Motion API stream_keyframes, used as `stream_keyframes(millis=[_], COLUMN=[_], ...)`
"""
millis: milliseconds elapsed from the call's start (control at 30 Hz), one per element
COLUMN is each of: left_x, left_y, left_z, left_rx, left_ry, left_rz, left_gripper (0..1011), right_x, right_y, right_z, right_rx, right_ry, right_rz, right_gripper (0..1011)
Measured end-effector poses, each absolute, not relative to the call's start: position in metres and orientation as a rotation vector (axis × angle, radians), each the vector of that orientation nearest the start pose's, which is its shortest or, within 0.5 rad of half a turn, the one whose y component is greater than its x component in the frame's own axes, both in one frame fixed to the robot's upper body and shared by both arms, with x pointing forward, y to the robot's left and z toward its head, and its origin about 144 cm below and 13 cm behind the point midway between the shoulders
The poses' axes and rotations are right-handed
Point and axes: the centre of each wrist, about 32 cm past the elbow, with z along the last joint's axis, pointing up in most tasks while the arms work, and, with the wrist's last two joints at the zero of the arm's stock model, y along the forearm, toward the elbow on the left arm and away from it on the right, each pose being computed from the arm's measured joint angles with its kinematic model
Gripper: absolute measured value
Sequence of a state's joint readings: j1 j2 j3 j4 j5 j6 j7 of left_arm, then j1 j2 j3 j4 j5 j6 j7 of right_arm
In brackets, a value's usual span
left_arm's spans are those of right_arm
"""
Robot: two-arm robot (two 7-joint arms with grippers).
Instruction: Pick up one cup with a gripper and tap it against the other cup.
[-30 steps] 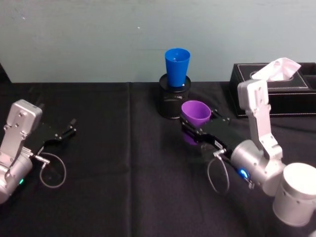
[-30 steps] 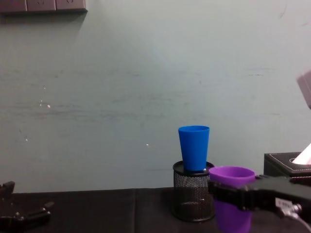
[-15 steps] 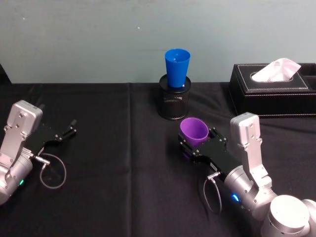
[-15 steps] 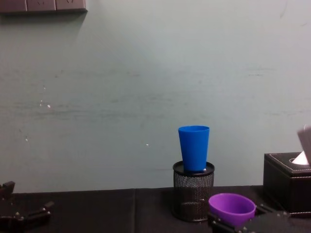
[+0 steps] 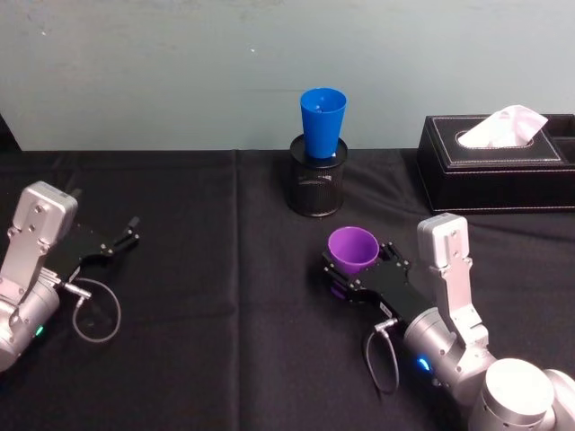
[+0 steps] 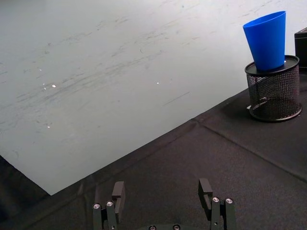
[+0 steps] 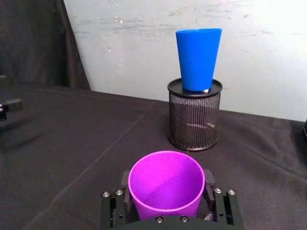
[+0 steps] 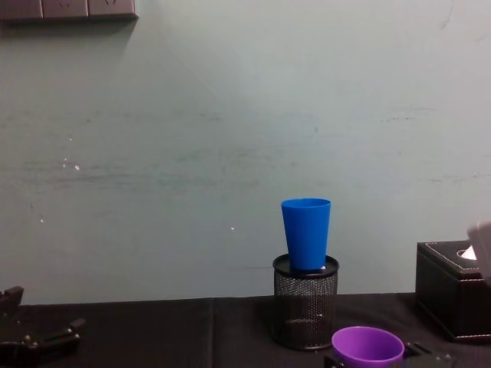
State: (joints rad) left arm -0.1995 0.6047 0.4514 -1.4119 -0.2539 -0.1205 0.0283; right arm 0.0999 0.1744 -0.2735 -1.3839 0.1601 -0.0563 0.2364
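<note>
The purple cup (image 5: 352,250) sits upright between the fingers of my right gripper (image 5: 353,272), which is opening around it, low over the black cloth. In the right wrist view the purple cup (image 7: 166,184) is close at the gripper (image 7: 168,192), mouth up and empty. The tall blue cup (image 5: 322,121) stands upright on a black mesh pen holder (image 5: 316,185), farther back and a little left, well apart from the purple cup. In the chest view the purple cup (image 8: 367,346) is below and right of the blue cup (image 8: 306,233). My left gripper (image 5: 121,241) rests open at the far left.
A black tissue box (image 5: 494,171) with a white tissue stands at the back right. The black cloth (image 5: 225,296) covers the table, with a seam running front to back. Behind it rises a pale green wall (image 8: 192,153). A loose cable loops beside each wrist.
My right gripper has lowered the purple cup almost straight down, away from the blue cup and the pen holder. The left arm has not moved.
</note>
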Motion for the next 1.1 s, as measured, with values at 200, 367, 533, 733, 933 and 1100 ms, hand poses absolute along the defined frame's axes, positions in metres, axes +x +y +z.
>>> stream_keyframes(millis=[200, 367, 533, 733, 933, 1100], left_x=[0.489, 0.489, 0.489, 0.489, 0.489, 0.489], left_y=[0.31, 0.31, 0.31, 0.31, 0.31, 0.31], left_z=[1.14, 1.14, 1.14, 1.14, 1.14, 1.14], left_rx=[0.305, 0.304, 0.305, 0.304, 0.304, 0.305], left_ry=[-0.285, -0.285, -0.285, -0.285, -0.285, -0.285], left_rz=[1.248, 1.248, 1.248, 1.248, 1.248, 1.248], left_gripper=[1000, 1000, 1000, 1000, 1000, 1000], right_x=[0.472, 0.467, 0.462, 0.46, 0.461, 0.465], right_y=[-0.201, -0.201, -0.204, -0.222, -0.241, -0.245], right_z=[1.121, 1.142, 1.16, 1.168, 1.161, 1.148], right_rx=[-0.077, -0.069, -0.064, -0.065, -0.112, -0.168], right_ry=[0.012, -0.032, -0.067, -0.082, -0.101, -0.09], right_rz=[-1.1, -1.113, -1.153, -1.27, -1.397, -1.441], right_gripper=[1002, 1000, 1000, 1000, 1000, 1000])
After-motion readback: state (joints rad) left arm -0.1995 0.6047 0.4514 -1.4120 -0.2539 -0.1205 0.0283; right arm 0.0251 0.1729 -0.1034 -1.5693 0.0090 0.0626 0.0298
